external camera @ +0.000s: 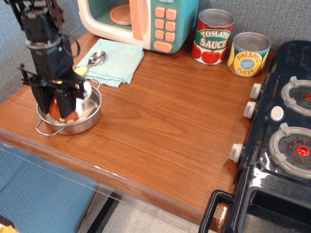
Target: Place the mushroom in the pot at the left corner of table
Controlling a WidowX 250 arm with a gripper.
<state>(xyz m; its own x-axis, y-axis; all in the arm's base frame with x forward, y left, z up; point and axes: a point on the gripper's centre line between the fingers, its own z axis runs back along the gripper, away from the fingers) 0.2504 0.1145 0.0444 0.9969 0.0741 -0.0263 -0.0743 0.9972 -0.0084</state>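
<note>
The claw is gripping the mushroom inside the pot; it should be opening gently, then lifting straight up.

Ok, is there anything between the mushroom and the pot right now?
Nothing visible. The gripper holds the mushroom directly over the pot, inside its rim. The spoon and cloth lie behind the pot, out of the way.

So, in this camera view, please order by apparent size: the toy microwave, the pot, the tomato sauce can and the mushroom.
1. Toy microwave, although cut off by the frame.
2. Pot.
3. Tomato sauce can.
4. Mushroom, partly hidden by the gripper.
</note>
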